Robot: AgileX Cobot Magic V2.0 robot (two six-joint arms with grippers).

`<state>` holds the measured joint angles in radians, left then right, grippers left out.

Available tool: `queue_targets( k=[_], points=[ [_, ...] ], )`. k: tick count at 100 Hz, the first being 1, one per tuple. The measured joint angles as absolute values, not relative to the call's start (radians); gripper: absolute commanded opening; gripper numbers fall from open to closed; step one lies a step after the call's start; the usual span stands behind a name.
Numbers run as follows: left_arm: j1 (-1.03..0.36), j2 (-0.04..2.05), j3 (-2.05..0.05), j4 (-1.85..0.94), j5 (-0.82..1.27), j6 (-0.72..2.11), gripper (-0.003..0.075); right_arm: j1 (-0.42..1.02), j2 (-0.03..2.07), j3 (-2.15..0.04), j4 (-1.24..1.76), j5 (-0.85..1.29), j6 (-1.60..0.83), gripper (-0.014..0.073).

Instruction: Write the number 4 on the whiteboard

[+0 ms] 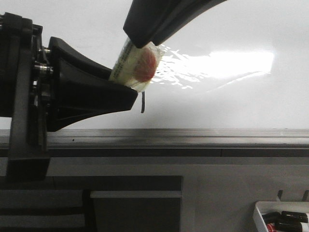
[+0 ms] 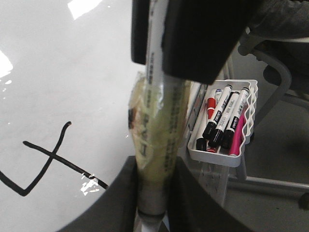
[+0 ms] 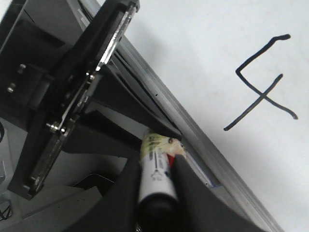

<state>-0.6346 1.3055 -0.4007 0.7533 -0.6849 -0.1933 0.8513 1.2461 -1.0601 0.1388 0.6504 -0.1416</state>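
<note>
- Both black grippers, left (image 1: 126, 86) and right (image 3: 155, 166), are clamped on one tape-wrapped white marker pen (image 2: 153, 145).
- A thin black hand-drawn number 4 (image 3: 260, 84) sits on the glossy white whiteboard (image 1: 231, 106), near its grey metal rail (image 1: 193, 137).
- A small white tray (image 2: 241, 154) holds spare markers.

black number 4 (image 3: 263, 82), glossy white whiteboard (image 3: 203, 53)

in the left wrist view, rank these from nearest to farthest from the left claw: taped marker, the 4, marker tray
1. Taped marker: clamped in the left claw itself, between its fingers.
2. The 4: drawn on the whiteboard just beside the claw.
3. Marker tray: off the board's edge, on the claw's other side, a little farther back.
</note>
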Motion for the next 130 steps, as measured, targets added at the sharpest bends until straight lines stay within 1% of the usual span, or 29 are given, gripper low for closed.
queue_targets(
  k=[2, 7, 10, 14, 17, 34, 42, 55, 68, 75, 100, 105, 112, 124, 130],
  points=[
    [-0.635, 1.306, -0.401, 0.755, -0.685, -0.202, -0.0020, 0.851, 1.246, -1.060, 0.139, 0.650, -0.142, 0.0213],
    [-0.635, 1.306, -0.401, 0.755, -0.685, -0.229, -0.0020, 0.851, 1.246, -1.060, 0.137, 0.646, -0.142, 0.0356],
    [-0.635, 1.306, -0.401, 0.752, -0.685, -0.255, -0.0020, 0.851, 1.246, -1.060, 0.135, 0.643, -0.142, 0.0414],
    [-0.635, 1.306, -0.401, 0.725, -0.674, -0.299, -0.0020, 0.849, 1.244, -1.060, 0.126, 0.641, -0.142, 0.0467],
    [-0.635, 1.306, -0.401, 0.690, -0.658, -0.331, -0.0020, 0.848, 1.239, -1.060, 0.119, 0.641, -0.143, 0.0477],
    [-0.635, 1.265, -0.401, 0.319, -0.560, -0.434, -0.0020, 0.793, 1.174, -1.060, 0.089, 0.639, -0.144, 0.0434],
    [-0.635, 1.240, -0.405, 0.203, -0.511, -0.447, -0.0020, 0.768, 1.136, -1.060, 0.079, 0.639, -0.144, 0.0421],
    [-0.635, 1.233, -0.446, 0.050, -0.324, -0.469, -0.0020, 0.745, 1.082, -1.060, 0.075, 0.637, -0.144, 0.0418],
    [-0.635, 1.251, -0.521, -0.015, -0.140, -0.477, -0.0020, 0.741, 1.052, -1.060, 0.073, 0.636, -0.144, 0.0418],
    [-0.635, 1.261, -0.553, -0.037, -0.084, -0.479, -0.0020, 0.741, 1.044, -1.060, 0.073, 0.634, -0.144, 0.0418],
    [-0.635, 1.275, -0.569, -0.051, -0.070, -0.483, -0.0013, 0.741, 1.035, -1.060, 0.073, 0.636, -0.144, 0.0418],
    [-0.635, 1.275, -0.569, -0.053, -0.070, -0.483, 0.0015, 0.741, 1.035, -1.060, 0.073, 0.636, -0.144, 0.0418],
    [-0.635, 1.275, -0.569, -0.053, -0.070, -0.483, 0.0097, 0.741, 1.035, -1.060, 0.073, 0.637, -0.144, 0.0418],
    [-0.635, 1.275, -0.569, -0.055, -0.070, -0.484, 0.0312, 0.741, 1.035, -1.060, 0.082, 0.648, -0.144, 0.0418],
    [-0.641, 1.275, -0.571, -0.055, -0.072, -0.484, 0.0380, 0.741, 1.035, -1.060, 0.089, 0.653, -0.144, 0.0418]
  ],
)
